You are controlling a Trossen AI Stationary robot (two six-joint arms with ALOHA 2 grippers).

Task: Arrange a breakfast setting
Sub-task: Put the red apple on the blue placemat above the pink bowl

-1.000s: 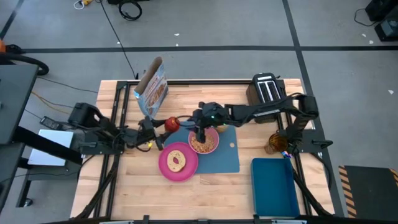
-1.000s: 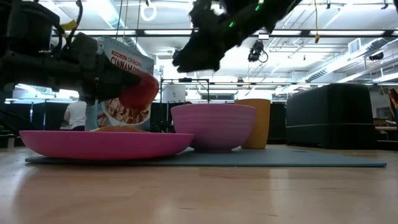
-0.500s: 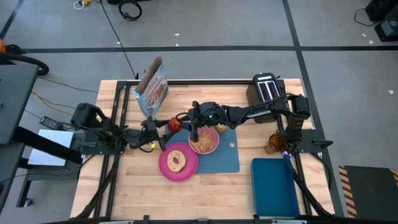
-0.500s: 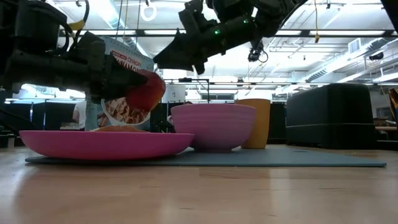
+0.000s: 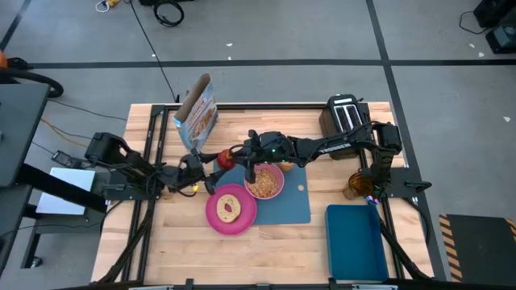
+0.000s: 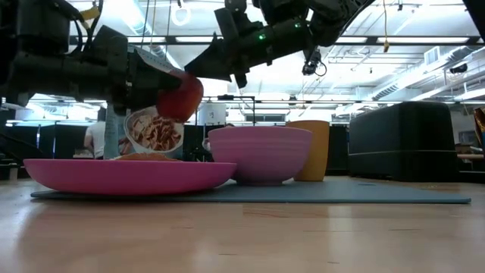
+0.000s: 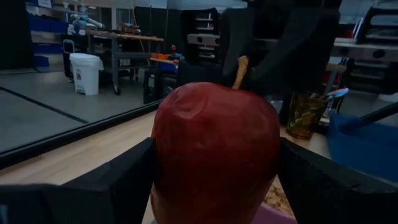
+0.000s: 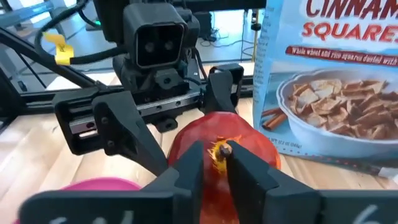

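A red apple (image 5: 224, 159) hangs in the air above the table's middle left, between both grippers. My left gripper (image 5: 216, 163) reaches in level from the left and is shut on it. My right gripper (image 5: 235, 153) comes from the right, a little above, with its fingers at the apple's stem. Below lies the blue mat (image 5: 294, 203). On it are the pink plate (image 5: 216, 219) with the bagel (image 5: 230, 209), the pink bowl (image 5: 274, 190) of cereal and the amber cup (image 6: 312, 149). The spoon (image 7: 336, 93) stands in a brown glass (image 5: 357, 185) at the right. My left gripper pinches the apple's two sides (image 7: 163, 163) between its fingers (image 7: 118, 180), coming level from the table's left. The apple sits upright, stem up, lifted clear of table and plate. My right gripper pinches the apple's stem (image 8: 219, 149) at its top between its two fingertips (image 8: 194, 163), slanting slightly down from the table's right.
A cereal box (image 5: 197, 117) stands just behind the apple at the far left. The black toaster (image 5: 347, 115) is at the far right corner. A dark blue tray (image 5: 355, 240) lies near the right front. Bare wood shows at the near left.
My right gripper has shifted a little toward the table's left, tipping up slightly, and has come onto the apple's stem. The apple stays in my left gripper, clear of the table.
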